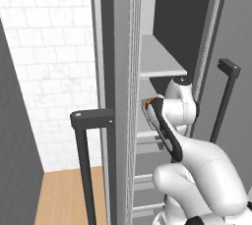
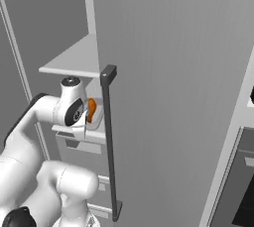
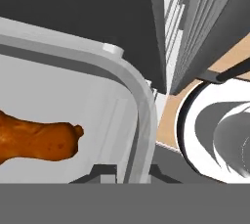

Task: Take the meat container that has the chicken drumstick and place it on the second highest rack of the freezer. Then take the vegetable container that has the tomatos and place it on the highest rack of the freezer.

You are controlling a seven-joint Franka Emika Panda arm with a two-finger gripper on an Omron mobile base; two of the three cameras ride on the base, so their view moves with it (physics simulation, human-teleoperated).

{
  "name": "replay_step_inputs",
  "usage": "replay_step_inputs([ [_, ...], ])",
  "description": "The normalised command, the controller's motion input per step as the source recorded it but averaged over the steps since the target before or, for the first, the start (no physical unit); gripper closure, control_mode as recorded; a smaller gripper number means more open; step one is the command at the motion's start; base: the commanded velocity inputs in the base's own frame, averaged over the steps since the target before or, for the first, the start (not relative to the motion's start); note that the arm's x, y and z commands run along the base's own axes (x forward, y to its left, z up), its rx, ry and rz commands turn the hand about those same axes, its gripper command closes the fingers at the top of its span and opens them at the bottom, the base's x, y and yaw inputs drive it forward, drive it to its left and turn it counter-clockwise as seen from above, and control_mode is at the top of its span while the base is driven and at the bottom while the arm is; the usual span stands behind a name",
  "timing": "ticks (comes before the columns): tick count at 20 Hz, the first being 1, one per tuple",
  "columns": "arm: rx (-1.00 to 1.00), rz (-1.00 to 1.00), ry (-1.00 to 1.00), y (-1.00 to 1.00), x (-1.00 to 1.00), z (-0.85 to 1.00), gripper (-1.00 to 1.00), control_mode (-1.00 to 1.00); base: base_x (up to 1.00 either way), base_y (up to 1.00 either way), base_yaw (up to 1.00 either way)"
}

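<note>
A white meat container [image 3: 139,105] holds the glossy orange-brown chicken drumstick [image 3: 34,142]. My gripper [image 3: 131,174] is shut on the container's rim, one fingertip on each side of the wall. The arm reaches inside the open freezer [image 1: 172,17]. There the drumstick [image 2: 92,109] and container [image 2: 97,117] sit under the highest rack [image 2: 74,57], just above the second highest rack [image 2: 74,132]; I cannot tell whether the container touches it. In the left base view the highest rack [image 1: 160,57] spans the top, and an orange edge of the drumstick [image 1: 147,102] peeks beside the wrist. The tomatoes are out of view.
The open freezer door [image 1: 118,96] stands close on the left with its dark bar handle [image 1: 86,165]. A shut grey door [image 2: 173,97] with a long handle [image 2: 109,141] flanks the right. Drawers [image 2: 82,146] lie below the racks. A black oven [image 2: 245,191] is at far right.
</note>
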Motion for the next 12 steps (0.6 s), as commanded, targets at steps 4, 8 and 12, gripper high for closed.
replay_step_inputs([
  [4, 0.0, -0.02, 0.0, 0.0, 0.58, -0.08, 1.0, -1.0, 0.0, 0.0, 0.0],
  [8, 0.0, -0.03, -0.06, 0.0, 0.83, -0.16, 1.0, -1.0, 0.0, 0.0, 0.0],
  [12, 0.0, 0.0, -0.15, 0.04, 0.51, -0.36, 1.0, -1.0, 0.0, 0.0, 0.0],
])
